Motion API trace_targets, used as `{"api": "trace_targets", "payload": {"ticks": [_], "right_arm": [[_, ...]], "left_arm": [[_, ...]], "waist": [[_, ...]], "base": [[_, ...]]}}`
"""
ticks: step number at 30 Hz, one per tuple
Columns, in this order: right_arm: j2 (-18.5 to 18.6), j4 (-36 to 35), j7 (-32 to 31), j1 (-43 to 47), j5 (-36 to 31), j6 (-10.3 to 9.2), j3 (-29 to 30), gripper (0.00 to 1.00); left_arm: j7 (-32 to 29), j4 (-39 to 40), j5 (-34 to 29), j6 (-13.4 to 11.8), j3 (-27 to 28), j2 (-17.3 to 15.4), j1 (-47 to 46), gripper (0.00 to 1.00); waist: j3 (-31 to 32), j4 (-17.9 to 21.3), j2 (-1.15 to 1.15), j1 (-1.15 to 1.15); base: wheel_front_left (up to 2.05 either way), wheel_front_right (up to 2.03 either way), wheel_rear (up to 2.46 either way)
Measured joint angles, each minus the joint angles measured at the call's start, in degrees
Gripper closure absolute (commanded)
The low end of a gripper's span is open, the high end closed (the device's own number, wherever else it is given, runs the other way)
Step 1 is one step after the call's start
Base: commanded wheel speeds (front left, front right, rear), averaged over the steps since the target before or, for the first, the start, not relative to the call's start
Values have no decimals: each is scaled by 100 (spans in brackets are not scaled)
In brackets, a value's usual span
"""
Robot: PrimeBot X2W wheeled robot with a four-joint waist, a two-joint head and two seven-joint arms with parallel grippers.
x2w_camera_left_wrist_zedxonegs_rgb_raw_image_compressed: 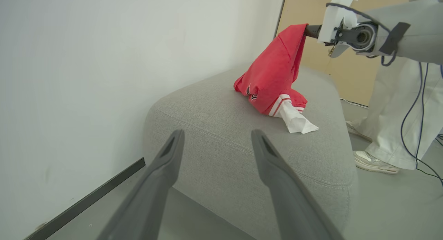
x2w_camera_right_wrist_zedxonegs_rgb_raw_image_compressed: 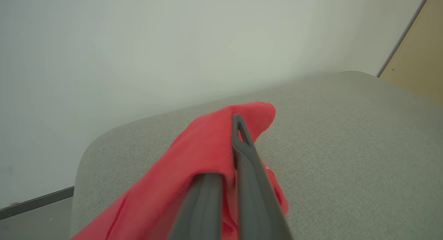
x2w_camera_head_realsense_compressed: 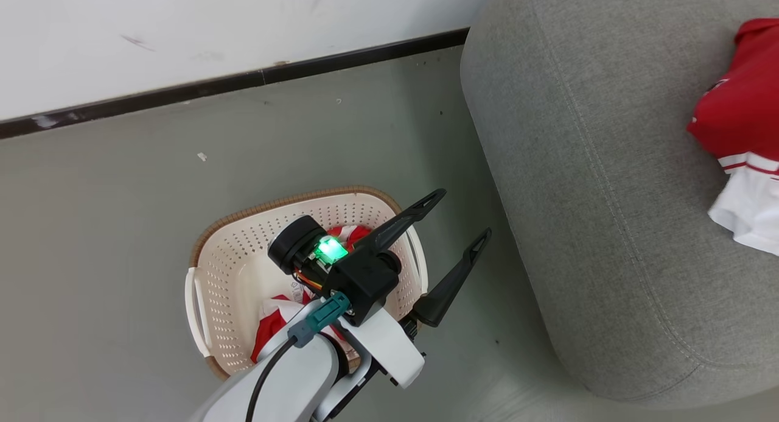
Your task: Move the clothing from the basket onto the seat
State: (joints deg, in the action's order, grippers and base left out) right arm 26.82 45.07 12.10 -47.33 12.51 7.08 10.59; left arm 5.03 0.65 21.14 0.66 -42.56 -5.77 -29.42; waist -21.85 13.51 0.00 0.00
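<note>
– Head view, nearest first: what sits at the bottom of the frame?
– The left gripper point(x2w_camera_head_realsense_compressed: 459, 218), lower centre. Its fingers are spread wide with nothing between them, and they reach past the right rim of the basket point(x2w_camera_head_realsense_compressed: 286, 201). The basket stands on the floor point(x2w_camera_head_realsense_compressed: 122, 239), with red-and-white clothing point(x2w_camera_head_realsense_compressed: 272, 324) lying inside.
– And farther out?
– The seat point(x2w_camera_head_realsense_compressed: 608, 196) takes up the right side, near the basket. A red garment point(x2w_camera_head_realsense_compressed: 739, 99) with white trim lies at the frame's right edge.
– Lying loose?
– No. In the right wrist view the right gripper point(x2w_camera_right_wrist_zedxonegs_rgb_raw_image_compressed: 232, 139) has its fingers pressed together on a fold of it. The left wrist view shows the garment's top lifted and its lower part resting on the seat. Beyond, at that frame's right, a person's legs point(x2w_camera_left_wrist_zedxonegs_rgb_raw_image_compressed: 398, 112) stand on the floor.
</note>
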Motion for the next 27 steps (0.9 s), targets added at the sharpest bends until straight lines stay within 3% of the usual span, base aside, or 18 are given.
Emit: {"api": "trace_targets", "payload": {"ticks": [4,9,15,18,19,21,27], "right_arm": [[-56,192,21,154,10,0,-52,100],[-442,413,112,343,10,0,-286,100],[-513,552,178,545,53,0,-442,97],[-588,554,203,636,69,0,-502,77],[-599,552,203,661,89,0,-517,61],[-601,544,204,732,108,0,-559,3],[-654,382,209,1012,111,0,-664,0]], "left_arm": [[0,-2,-9,8,9,-12,-74,0],[51,-179,-7,57,78,-115,-75,0],[119,-304,22,104,87,-87,-75,0],[164,-372,53,105,102,-87,-74,0],[165,-392,53,108,103,-86,-73,0],[191,-439,57,109,105,-86,-70,0],[271,-582,122,109,143,-96,-48,0]], "waist": [[-127,-18,0,0],[-153,39,0,0],[-78,91,0,0],[-27,116,0,0],[-8,124,0,0],[32,140,0,0],[182,190,0,0]], "base": [[0,0,0],[0,0,0],[0,0,0],[0,0,0],[0,0,0],[0,0,0],[0,0,0]]}}
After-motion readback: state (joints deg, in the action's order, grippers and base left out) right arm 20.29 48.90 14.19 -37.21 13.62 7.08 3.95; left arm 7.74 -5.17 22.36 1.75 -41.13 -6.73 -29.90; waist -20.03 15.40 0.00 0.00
